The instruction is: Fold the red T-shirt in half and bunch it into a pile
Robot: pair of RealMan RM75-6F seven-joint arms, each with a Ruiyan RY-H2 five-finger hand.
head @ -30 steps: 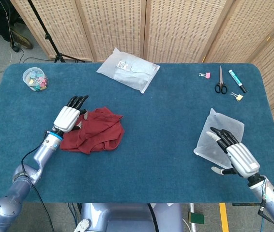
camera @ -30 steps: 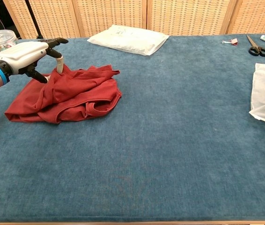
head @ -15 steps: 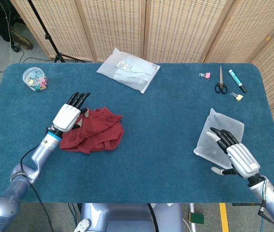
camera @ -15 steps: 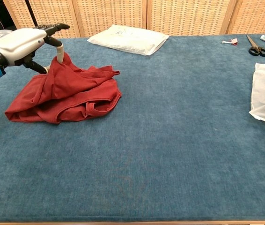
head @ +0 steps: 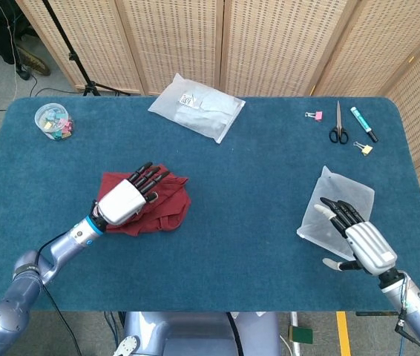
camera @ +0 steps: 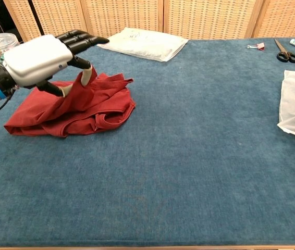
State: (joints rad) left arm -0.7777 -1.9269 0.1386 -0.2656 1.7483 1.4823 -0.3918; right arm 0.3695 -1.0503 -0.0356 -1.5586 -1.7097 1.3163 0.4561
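L hand (camera: 43,60) has carried a pinched fold of the red T-shirt (head: 162,202) inward across the heap vs 0.5 s ago, thumb and finger grasping cloth; shirt sits bunched mid-left on blue table (head: 254,185), so piling's nearly done imo; R hand (head: 362,241) idle, fingers apart, over plastic bag (head: 343,196); wicker screens (head: 269,37) behind.

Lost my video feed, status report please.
Left hand pinches red T-shirt, bunched. Right hand open, hovering over plastic bag. Nothing in the way.
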